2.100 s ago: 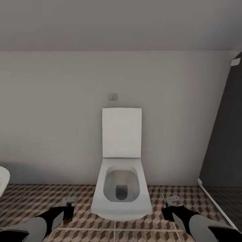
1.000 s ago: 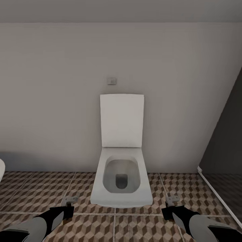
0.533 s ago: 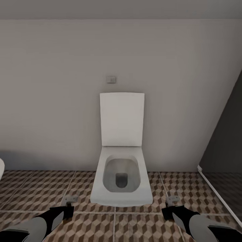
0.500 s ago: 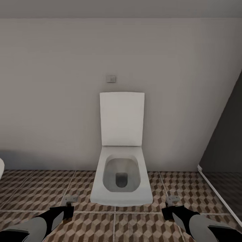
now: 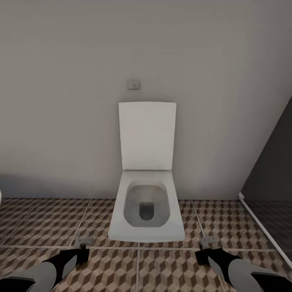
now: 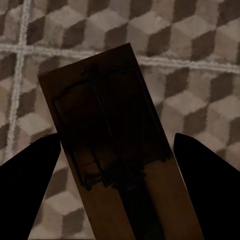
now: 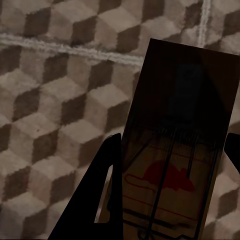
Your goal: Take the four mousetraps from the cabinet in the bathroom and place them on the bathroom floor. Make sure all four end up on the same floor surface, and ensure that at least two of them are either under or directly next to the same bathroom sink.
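Left gripper (image 6: 115,200) clamped on a mousetrap (image 6: 107,145), board projecting toward 12 o'clock beyond the fingers. Right gripper (image 7: 167,200) likewise clamped on a second mousetrap (image 7: 175,150), above the bathroom floor (image 7: 55,100).

- The head view is soft and a bit dim. The light is even, with no bright glare.
- The wall (image 5: 61,101) is a flat grey and gets darker near the top.
- A faint shadow lies on the wall low down, beside the toilet (image 5: 147,207).
- Edges look a little fuzzy, like a blurry video.
- In both wrist views the mousetraps (image 6: 112,150) (image 7: 175,150) are very dark, maybe in shadow, so their metal parts are hard to see.
- The floor tiles (image 6: 200,60) look blurry up close.
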You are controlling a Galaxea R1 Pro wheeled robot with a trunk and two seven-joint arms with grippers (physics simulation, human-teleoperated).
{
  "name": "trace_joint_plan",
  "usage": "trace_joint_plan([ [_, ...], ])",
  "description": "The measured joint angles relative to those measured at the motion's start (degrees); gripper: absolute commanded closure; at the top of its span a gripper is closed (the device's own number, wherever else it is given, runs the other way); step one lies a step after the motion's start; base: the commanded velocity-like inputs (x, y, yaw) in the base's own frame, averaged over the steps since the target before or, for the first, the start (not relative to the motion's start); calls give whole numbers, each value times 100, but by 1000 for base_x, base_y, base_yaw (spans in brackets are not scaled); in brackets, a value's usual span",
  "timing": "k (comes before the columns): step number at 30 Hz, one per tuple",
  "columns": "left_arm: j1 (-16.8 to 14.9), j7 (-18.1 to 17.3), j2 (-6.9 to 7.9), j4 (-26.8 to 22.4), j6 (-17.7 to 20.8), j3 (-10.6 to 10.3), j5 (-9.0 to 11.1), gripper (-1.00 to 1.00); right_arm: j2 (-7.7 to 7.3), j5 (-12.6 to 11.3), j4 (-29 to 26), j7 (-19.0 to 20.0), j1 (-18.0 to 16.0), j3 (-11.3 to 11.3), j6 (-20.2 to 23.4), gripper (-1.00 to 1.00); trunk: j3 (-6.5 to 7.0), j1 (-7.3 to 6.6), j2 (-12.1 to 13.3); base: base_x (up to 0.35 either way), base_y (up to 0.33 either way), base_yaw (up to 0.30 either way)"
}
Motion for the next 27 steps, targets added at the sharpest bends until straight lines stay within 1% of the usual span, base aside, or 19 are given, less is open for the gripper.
trace_joint_plan([
  [6, 0, -12, 34, -5, -1, 2, 0, 100, 1, 0, 0, 0, 0, 0, 0, 100, -133, 15, -8, 0, 0, 0],
  [11, -1, -43, 95, -14, -2, 7, -6, 100, 4, 0, 0, -4, 0, 0, 0, 100, -244, 28, -15, 0, 0, 0],
  [19, -1, -50, 110, -36, -5, 16, -16, 100, 2, 0, 0, 0, 0, 0, 0, 100, -421, 49, -26, 0, 0, 0],
  [27, -2, -26, 110, -40, -20, 25, -18, 100, 8, 0, 0, 0, 0, 0, 0, 100, -422, 49, -26, 0, 0, 0],
])
